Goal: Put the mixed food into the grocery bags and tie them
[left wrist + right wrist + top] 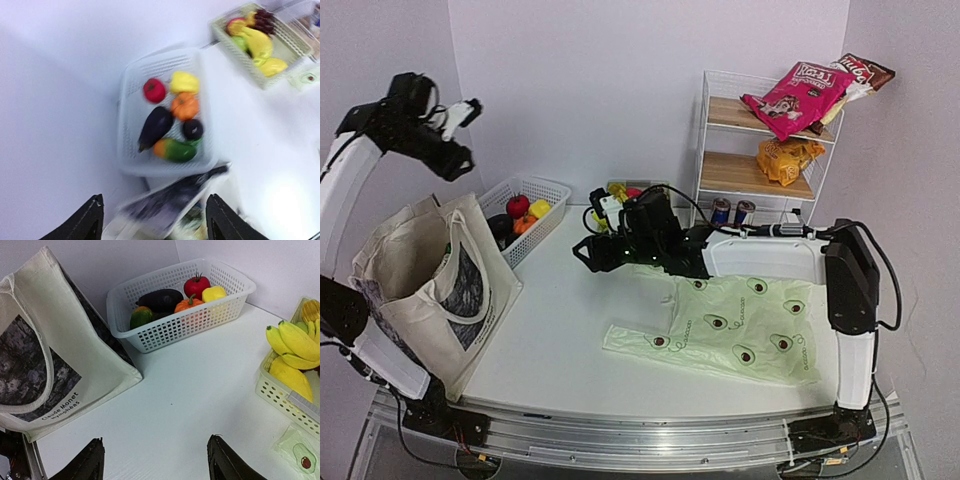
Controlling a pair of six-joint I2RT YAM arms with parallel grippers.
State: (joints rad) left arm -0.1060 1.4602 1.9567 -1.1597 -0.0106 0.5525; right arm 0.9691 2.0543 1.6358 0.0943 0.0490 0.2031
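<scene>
The cream canvas tote (420, 285) stands open at the table's left; it also shows in the right wrist view (45, 355) and, blurred, in the left wrist view (170, 200). The pale-green avocado bag (740, 325) lies flat at the right. Bananas (295, 342) and grapes (264, 20) lie in a yellow basket (280, 390). An orange packet (788, 158) and two cans (732, 211) sit on a shelf rack. My left gripper (460, 135) (155, 220) hangs high above the tote, open and empty. My right gripper (590, 222) (155, 460) hovers open and empty over mid-table, between the tote and the yellow basket.
A white basket (552, 190) (180, 325) of toy vegetables stands at the back left beside the tote. The wire shelf rack (705, 150) at the back right also holds pink and brown snack bags (795, 95). Walls close in on three sides.
</scene>
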